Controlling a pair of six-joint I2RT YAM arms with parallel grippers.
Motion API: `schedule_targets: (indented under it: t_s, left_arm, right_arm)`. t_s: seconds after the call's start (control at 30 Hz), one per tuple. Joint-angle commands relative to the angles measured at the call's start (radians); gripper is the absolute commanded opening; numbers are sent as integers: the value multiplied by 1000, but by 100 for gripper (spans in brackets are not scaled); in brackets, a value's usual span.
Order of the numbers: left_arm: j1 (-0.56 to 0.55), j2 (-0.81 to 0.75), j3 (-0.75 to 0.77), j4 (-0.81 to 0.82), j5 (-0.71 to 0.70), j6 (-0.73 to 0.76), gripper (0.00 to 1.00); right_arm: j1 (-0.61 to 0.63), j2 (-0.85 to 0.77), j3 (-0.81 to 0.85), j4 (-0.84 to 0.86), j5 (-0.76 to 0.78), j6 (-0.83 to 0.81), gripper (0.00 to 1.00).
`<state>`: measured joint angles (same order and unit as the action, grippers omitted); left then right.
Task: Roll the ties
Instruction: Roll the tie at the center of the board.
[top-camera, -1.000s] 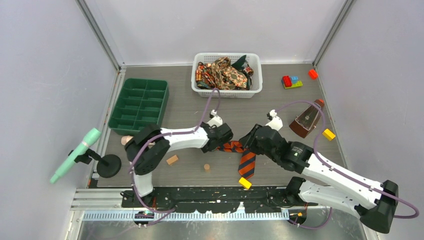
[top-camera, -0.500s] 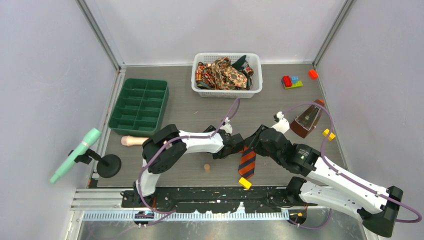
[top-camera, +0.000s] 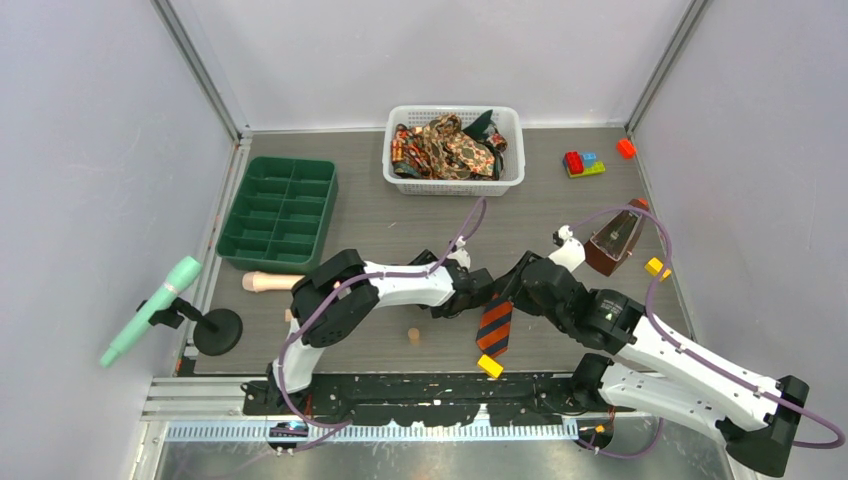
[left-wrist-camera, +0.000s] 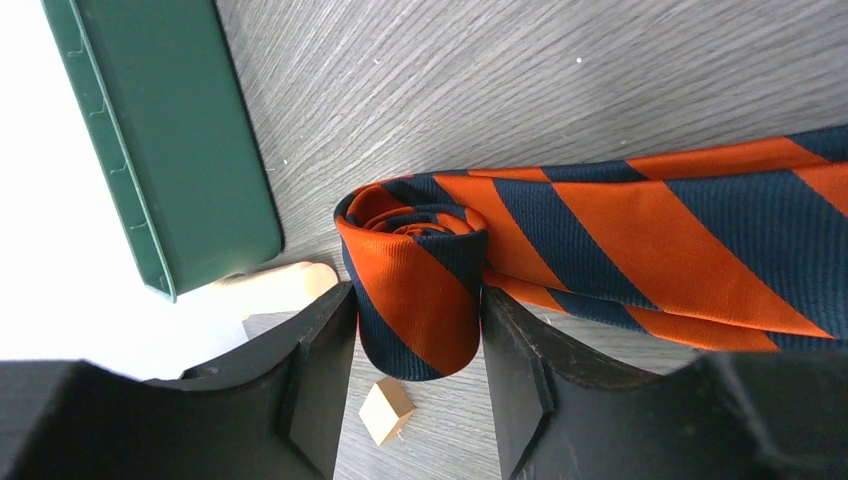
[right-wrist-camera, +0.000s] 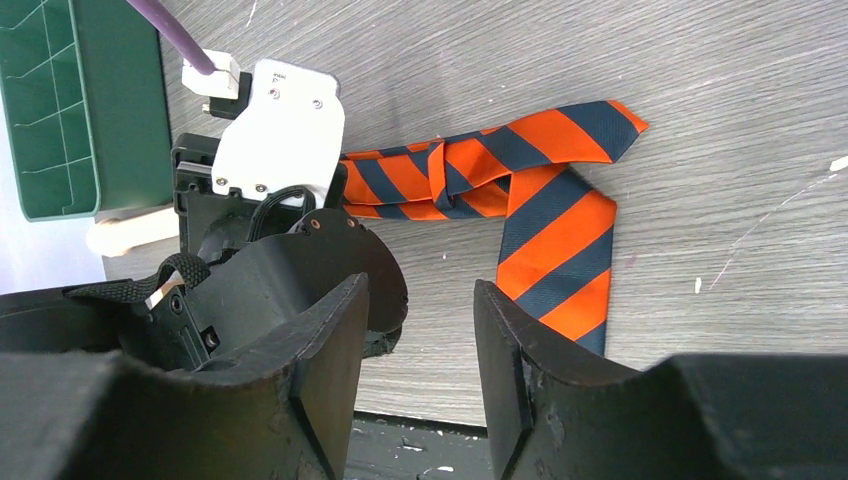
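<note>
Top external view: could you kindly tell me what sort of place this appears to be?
Probably a robot manipulation test cell: plain walls enclose a table, the left arm and right arm are bolted at its near edge, and unrelated props lie about, such as toy bricks, a metronome and a striped tie.

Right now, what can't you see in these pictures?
- Top view: the rolled end of the tie is hidden under the left arm.
- Right wrist view: the left arm hides it too.
- Left wrist view: the right edge cuts off the tie's wide end.
- Top view: the ties in the basket are too tangled to count.
</note>
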<state>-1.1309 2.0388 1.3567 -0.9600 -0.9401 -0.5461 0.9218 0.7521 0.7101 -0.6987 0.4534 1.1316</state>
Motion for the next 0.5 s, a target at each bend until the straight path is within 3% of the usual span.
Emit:
schedule_targets:
  t_s: [0.0,0.47]
  left_arm:
    - [-19,14,51,-2,15,-17,51]
    - [-24,34,98,20,106,-1,58]
  right_arm:
    - [6,-14,30,12,9,17,50]
    - [6,-20,30,0,1,14,52]
